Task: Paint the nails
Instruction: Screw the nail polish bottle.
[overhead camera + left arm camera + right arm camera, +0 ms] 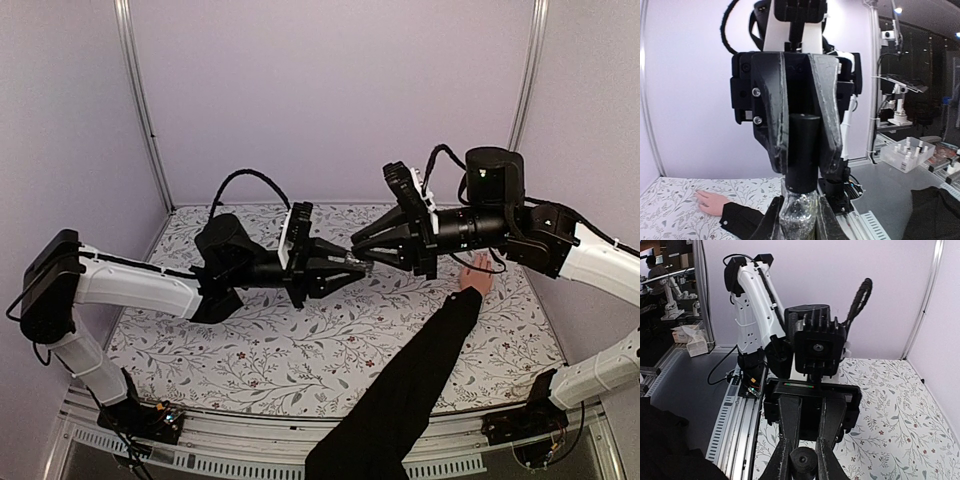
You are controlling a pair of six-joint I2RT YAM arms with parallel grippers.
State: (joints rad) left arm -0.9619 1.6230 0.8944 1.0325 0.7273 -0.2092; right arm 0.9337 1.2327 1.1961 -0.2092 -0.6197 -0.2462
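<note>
Black cap point(804, 145) pinched by right gripper point(804, 460) | left gripper point(345, 264) clamps glittery bottle point(799, 212) | risk: twist slips, bottle drops, spills on table point(300, 350)

The top camera is looking down over the tabletop point(300, 350); the wrist cameras are closely facing each other, sharing the bottle point(800, 210).

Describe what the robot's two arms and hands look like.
The left arm and right arm have white links and black joints. The black left hand and right hand have two tapered fingers each; a black cable loops over each wrist.
</note>
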